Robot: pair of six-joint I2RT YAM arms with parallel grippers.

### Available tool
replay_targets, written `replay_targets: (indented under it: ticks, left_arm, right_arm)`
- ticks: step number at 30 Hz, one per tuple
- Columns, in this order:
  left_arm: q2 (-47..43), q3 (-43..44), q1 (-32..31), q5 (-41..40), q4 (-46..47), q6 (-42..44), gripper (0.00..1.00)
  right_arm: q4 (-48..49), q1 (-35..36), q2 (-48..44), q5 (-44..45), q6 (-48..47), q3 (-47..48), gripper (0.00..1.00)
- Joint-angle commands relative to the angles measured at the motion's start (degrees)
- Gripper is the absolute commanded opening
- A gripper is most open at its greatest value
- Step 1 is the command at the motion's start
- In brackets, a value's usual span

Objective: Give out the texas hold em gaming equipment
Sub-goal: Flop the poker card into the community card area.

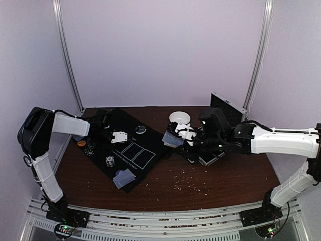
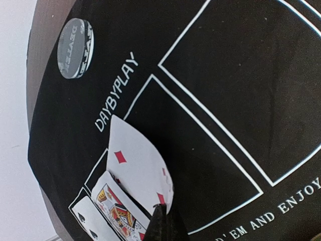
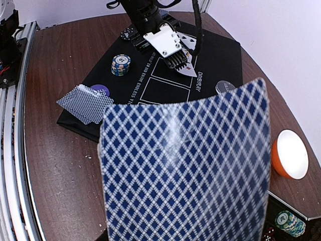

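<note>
My left gripper (image 1: 119, 136) hovers over the black mat (image 1: 150, 145), shut on the edge of a curled face-up diamond card (image 2: 135, 165). Beside that card, a face card (image 2: 118, 211) and a spade card (image 2: 85, 223) lie face up on the mat. My right gripper (image 1: 181, 134) hangs past the mat's right edge, shut on a blue-backed card (image 3: 185, 170) that fills its view and hides its fingers. A striped chip stack (image 3: 121, 64), face-down cards (image 3: 83, 103) over a purple disc (image 3: 100, 90), an orange disc (image 1: 81, 143) and a pale disc (image 2: 75, 47) rest on the mat.
The white bowl with orange rim (image 3: 290, 153) stands behind the right gripper. The silver case (image 1: 228, 105) lies open at the back right, with chips (image 3: 288, 221) inside. Crumbs dot the brown table (image 1: 200, 186) in front.
</note>
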Motion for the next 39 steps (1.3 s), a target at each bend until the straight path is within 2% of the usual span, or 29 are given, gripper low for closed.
replay_targets:
  ticks: [1, 9, 18, 28, 34, 39]
  left_arm:
    - [0.71, -0.54, -0.12, 1.62, -1.34, 2.04, 0.0]
    - [1.99, -0.03, -0.12, 1.65, -3.16, 2.54, 0.01]
    - [-2.83, -1.98, -0.96, 7.81, -4.19, 5.79, 0.02]
    - [-1.19, -3.36, -1.29, 1.3, -2.32, 7.74, 0.02]
    - [-2.46, -6.35, -1.29, -3.19, 2.43, 9.38, 0.11]
    - [-2.01, -6.16, -1.27, -4.31, 2.6, 8.98, 0.26]
  right_arm:
    - [0.51, -0.19, -1.52, 0.3, 0.12, -0.66, 0.39]
    - [0.48, -0.17, -1.35, 0.55, 0.1, -0.71, 0.39]
    - [0.5, -0.24, -0.84, 0.82, -0.15, -0.54, 0.39]
    - [0.23, -0.26, -1.29, 0.96, -0.15, -0.62, 0.39]
    - [0.32, -0.29, -1.36, 1.18, -0.05, -0.81, 0.39]
    - [0.36, -0.28, -1.14, 1.15, -0.08, -0.75, 0.39]
